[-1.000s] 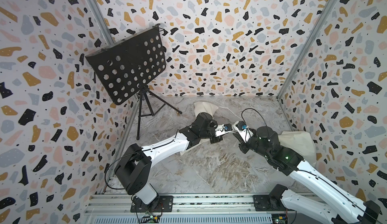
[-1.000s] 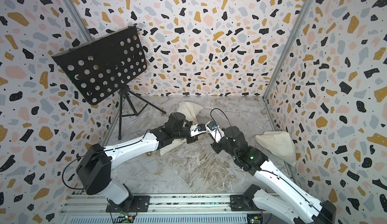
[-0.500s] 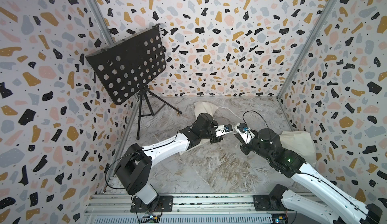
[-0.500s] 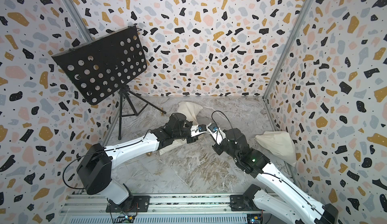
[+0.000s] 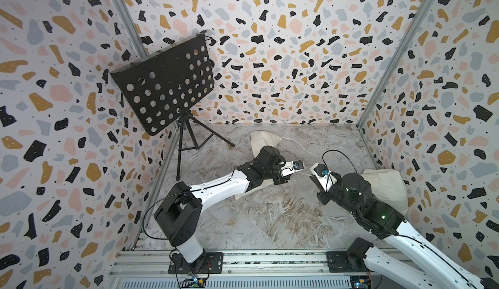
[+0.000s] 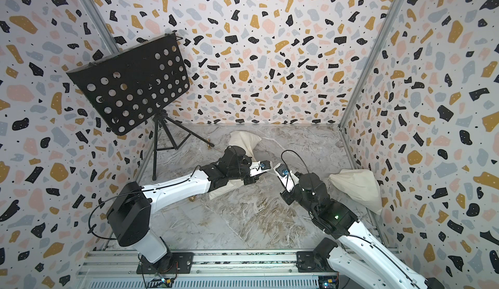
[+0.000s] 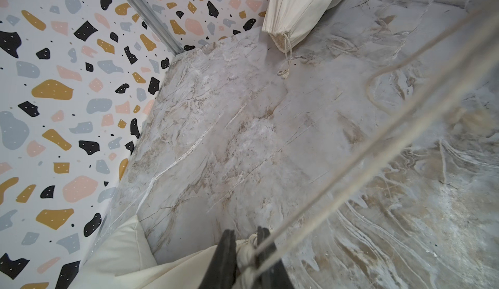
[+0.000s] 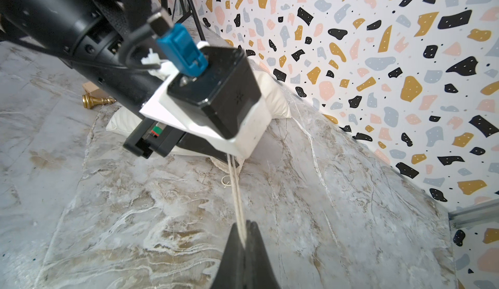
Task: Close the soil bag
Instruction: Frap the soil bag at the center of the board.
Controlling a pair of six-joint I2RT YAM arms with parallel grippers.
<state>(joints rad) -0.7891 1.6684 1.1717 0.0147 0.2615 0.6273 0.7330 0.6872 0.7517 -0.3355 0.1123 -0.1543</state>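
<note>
**Right arm eases back and the cord pulls straight**

Compared with 1 second ago, the right arm has backed a little toward 4 o'clock on the grey marbled desk (image 5: 270,220). The gap between the 2 wrists, which almost met then, is now wider. The left arm has hardly shifted.

The cream cloth soil bag (image 6: 221,190) lies near the middle of the desk, slightly toward 9 o'clock. In both top views it is mostly hidden beneath the left arm. In the left wrist view the left tool (image 7: 246,237) has its 2 black jaws on either side of the bag's bunched neck, with cloth pressed between them, so it is grasping the neck. The pictures do not show whether that hold is starting to slacken. The right tool (image 8: 244,226) is clenched on the pale twine drawstring (image 8: 237,190), whose 2 strands run in a straight line from the bag's mouth into the closed jaws.

That straight line suggests the cord is under tension. If so, the pull-back is drawing it out through the hem while the left tool anchors the bag. The neck already looks gathered into a small bunch, so the closing seems close to done. Probably only a final tug or a release remains.

1 other cream cloth sack lies well apart from the tools, at 3 o'clock (image 5: 383,187).
</note>
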